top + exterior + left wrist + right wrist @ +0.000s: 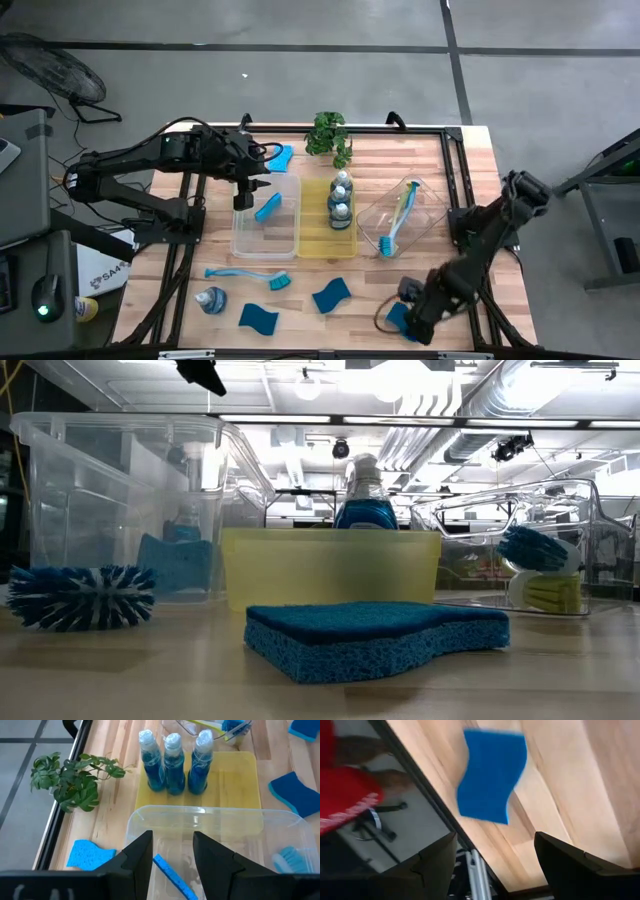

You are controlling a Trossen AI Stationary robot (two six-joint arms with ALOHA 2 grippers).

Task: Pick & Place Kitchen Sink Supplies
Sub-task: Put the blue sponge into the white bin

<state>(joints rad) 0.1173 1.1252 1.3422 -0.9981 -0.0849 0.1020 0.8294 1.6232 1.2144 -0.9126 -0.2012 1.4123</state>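
Note:
My left gripper [172, 840] hangs open above the clear tray [266, 243]. A wavy blue sponge [172, 877] stands on edge inside that tray, below the fingers and apart from them. My right gripper [495, 840] is open above another blue sponge [490, 775], which lies flat near the table's near right corner [397, 318]. It touches nothing. Three blue soap bottles [172, 762] stand upright in the yellow tray [340, 240]. A blue brush [250, 275] lies on the table, and another brush [400, 215] lies in the tilted clear tray [425, 215].
A potted plant [330, 135] stands at the far edge, with a light blue sponge [282, 156] beside it. Near the front edge are an upright bottle and two more sponges [258, 318] [332, 295]. A person in red [345, 785] shows beyond the table edge.

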